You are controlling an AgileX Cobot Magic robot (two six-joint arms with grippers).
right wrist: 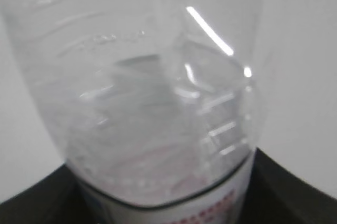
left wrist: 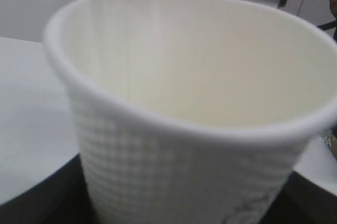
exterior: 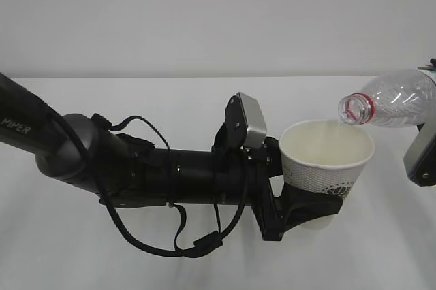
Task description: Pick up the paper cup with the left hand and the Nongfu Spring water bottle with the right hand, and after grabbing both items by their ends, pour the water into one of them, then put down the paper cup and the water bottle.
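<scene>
Bottle [exterior: 398, 99] clamped in right tool [exterior: 424, 157] lies near-horizontal, mouth tipped just over the far rim of the paper cup [exterior: 325, 160], itself clamped upright in left tool [exterior: 306, 208] above the surface [exterior: 170, 99].

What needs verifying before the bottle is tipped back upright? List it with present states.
1. Left hand grips the paper cup near its base: ok.
2. Cup upright: ok.
3. Mouth of the Nongfu Spring water bottle above the cup's opening: ok.
4. Right hand holds the bottle: ok.
5. Water level in the cup: cannot tell.
6. Spills on the table: none visible, ok.
</scene>
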